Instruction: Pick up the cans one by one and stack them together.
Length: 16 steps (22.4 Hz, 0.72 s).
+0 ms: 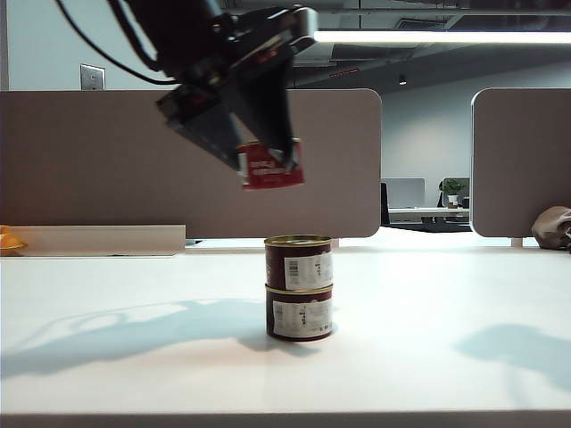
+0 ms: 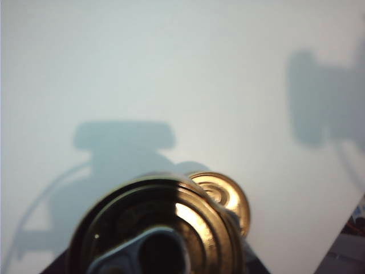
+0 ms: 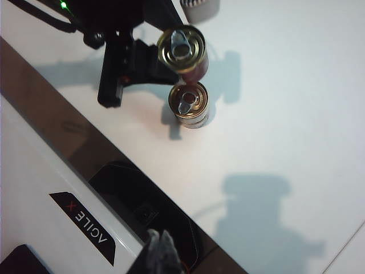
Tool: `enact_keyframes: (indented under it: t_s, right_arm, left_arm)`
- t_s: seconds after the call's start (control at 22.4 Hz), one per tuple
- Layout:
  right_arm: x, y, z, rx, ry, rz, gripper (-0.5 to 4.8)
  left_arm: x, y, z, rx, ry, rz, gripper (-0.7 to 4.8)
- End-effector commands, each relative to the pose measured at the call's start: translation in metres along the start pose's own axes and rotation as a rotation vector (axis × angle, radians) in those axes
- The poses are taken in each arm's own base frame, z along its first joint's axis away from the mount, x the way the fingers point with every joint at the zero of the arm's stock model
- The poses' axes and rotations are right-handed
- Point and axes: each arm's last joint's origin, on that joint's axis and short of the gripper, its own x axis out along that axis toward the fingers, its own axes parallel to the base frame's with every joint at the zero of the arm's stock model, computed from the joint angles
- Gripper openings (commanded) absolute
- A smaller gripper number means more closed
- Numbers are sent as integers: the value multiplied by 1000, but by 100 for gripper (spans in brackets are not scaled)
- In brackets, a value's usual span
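Observation:
Two dark maroon cans stand stacked mid-table, the upper can (image 1: 299, 262) on the lower can (image 1: 300, 314). My left gripper (image 1: 268, 153) hangs above and slightly left of the stack, shut on the red-labelled can (image 1: 266, 175), well clear of the top lid. In the left wrist view the held can's gold lid (image 2: 157, 228) fills the foreground, and the stack's lid (image 2: 225, 197) peeks out beyond it. The right wrist view shows the held can (image 3: 182, 50) beside the stack (image 3: 190, 103). My right gripper (image 3: 161, 245) is shut and holds nothing, far from the cans.
The white table (image 1: 107, 357) runs back to beige divider panels (image 1: 107, 160). An orange object (image 1: 9, 239) sits at the far left and a brown bag (image 1: 553, 227) at the far right.

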Motion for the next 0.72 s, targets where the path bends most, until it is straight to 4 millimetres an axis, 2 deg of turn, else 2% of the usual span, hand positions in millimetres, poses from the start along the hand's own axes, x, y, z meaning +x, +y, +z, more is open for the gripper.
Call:
enact_keyframes:
  t_s: [0.04,0.27,0.72]
  right_arm:
    - [-4,0,-1,3,-17,0,-3]
    - [-6,0,-3,10,-26,0,-3]
    - [-7,0,-3,10,-28,1,-3]
  left_arm:
    - [10,-6,0,28,36,-24,269]
    - [25,-15,-2,48,91,-50,269]
    - [33,-15,-2,43,94,-70,269]
